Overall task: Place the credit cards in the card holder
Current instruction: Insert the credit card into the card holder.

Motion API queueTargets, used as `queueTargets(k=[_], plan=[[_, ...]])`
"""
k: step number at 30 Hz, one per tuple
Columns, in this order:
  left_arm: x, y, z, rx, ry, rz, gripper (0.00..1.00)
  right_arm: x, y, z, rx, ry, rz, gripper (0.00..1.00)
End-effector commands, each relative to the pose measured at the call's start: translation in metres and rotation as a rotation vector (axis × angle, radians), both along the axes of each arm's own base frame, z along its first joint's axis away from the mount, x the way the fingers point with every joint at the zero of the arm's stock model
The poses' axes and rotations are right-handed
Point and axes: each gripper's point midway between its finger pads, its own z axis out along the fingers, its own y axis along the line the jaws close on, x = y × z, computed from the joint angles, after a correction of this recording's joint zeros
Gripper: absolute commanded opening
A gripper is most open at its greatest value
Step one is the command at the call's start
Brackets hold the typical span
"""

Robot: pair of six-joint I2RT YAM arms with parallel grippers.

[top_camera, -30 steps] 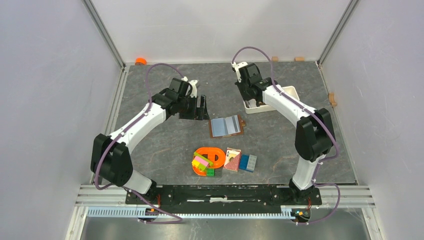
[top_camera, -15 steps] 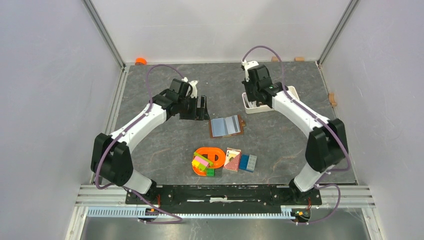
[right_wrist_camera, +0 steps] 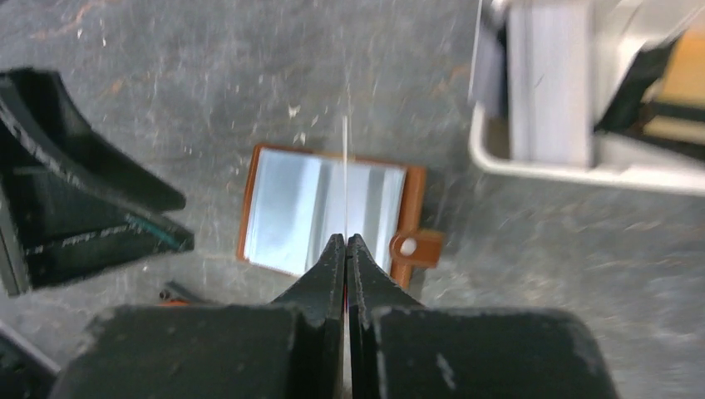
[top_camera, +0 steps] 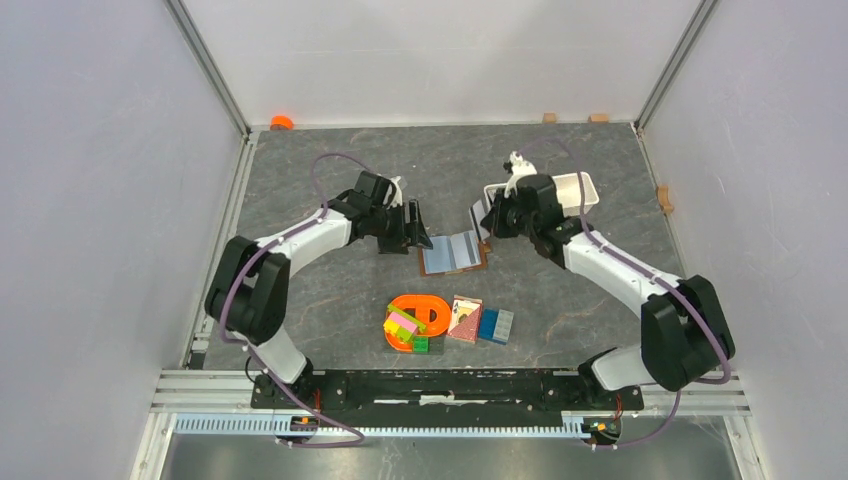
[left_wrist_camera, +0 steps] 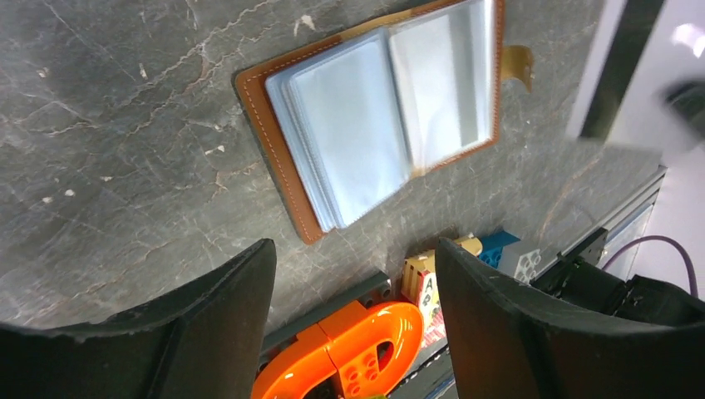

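- Progress, early to midway: the card holder lies open on the table between the arms, clear sleeves up. Cannot tell whether any sleeve is filled.
- Right gripper: jaws pinched together on one credit card, seen edge-on above the holder — not yet in.
- Left gripper: jaws apart, empty, just beside the holder.
- Left to do: likely the pale cards standing in the white tray.
- Writing: only an "A" on the playing-card pack; no brand legible.

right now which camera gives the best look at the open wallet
The left wrist view: the wallet is large, open flat and sharp, sleeves and clasp tab visible. The right wrist view shows it smaller and blurred, crossed by the card in the right gripper. The top view shows it tiny.
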Motion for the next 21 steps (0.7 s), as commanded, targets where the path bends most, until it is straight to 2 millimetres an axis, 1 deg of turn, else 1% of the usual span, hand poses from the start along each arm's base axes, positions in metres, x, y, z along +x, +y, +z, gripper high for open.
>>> queueTargets(k=[1,4,7,10,16,21], plan=[[0.010,-0.015,-0.005,-0.075,0.037,0.036,0.75,-0.018,0.034,-0.002,0.272,0.044,0.017,0.00],[0.012,-0.014,-0.020,-0.051,0.059,0.048,0.72,-0.028,0.041,-0.022,0.337,0.092,0.004,0.00],[0.013,-0.014,-0.031,-0.035,0.079,0.050,0.69,-0.031,0.045,-0.039,0.350,0.140,0.004,0.00],[0.013,-0.013,-0.038,-0.021,0.090,0.050,0.67,-0.033,0.051,-0.049,0.362,0.165,0.014,0.00],[0.014,-0.008,-0.050,0.020,0.104,0.046,0.66,-0.028,0.050,-0.071,0.326,0.193,-0.003,0.00],[0.014,-0.007,-0.053,0.036,0.106,0.044,0.66,-0.028,0.052,-0.084,0.317,0.216,0.002,0.00]])
